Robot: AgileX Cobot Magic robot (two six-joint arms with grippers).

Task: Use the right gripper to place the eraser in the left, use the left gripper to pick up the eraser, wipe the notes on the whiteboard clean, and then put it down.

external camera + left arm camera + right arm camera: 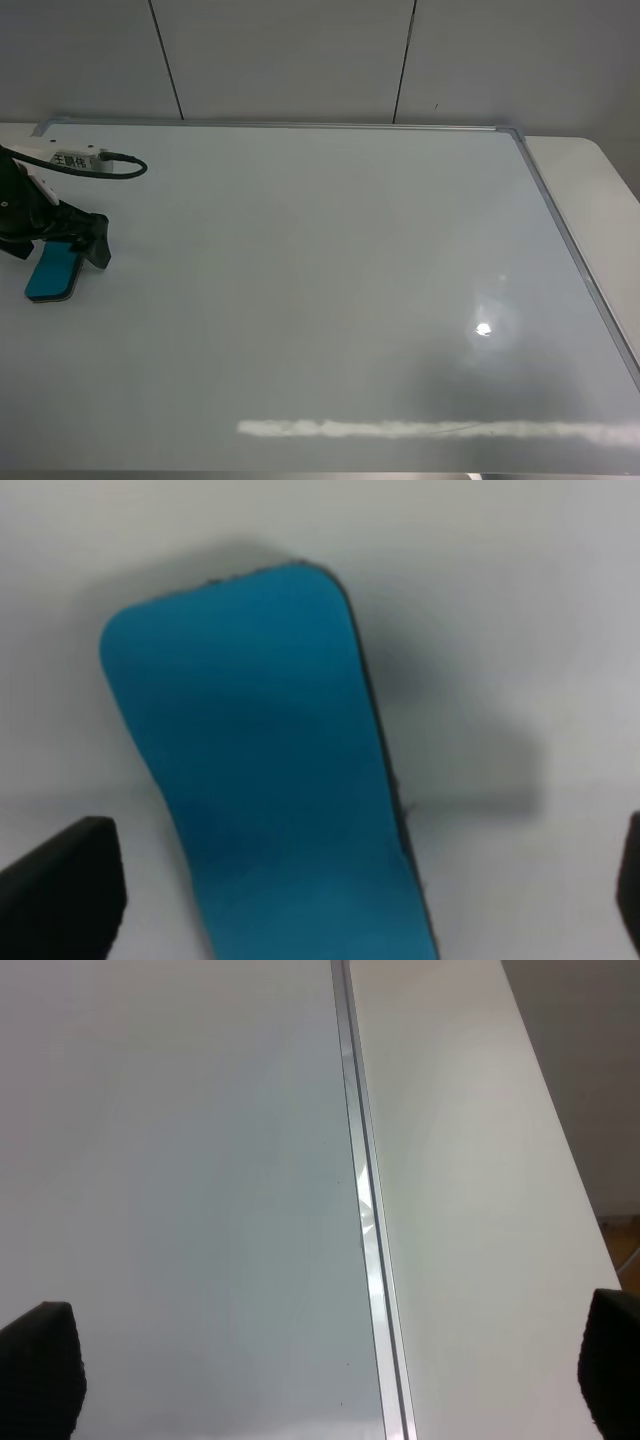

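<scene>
Eraser point(270, 770) flat on whiteboard point(330, 300) (left gripper point(340, 895) spread wide)

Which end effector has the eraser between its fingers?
The left end effector: the teal eraser lies on the whiteboard between its spread fingers. The right end effector frames only bare board and frame edge.
</scene>
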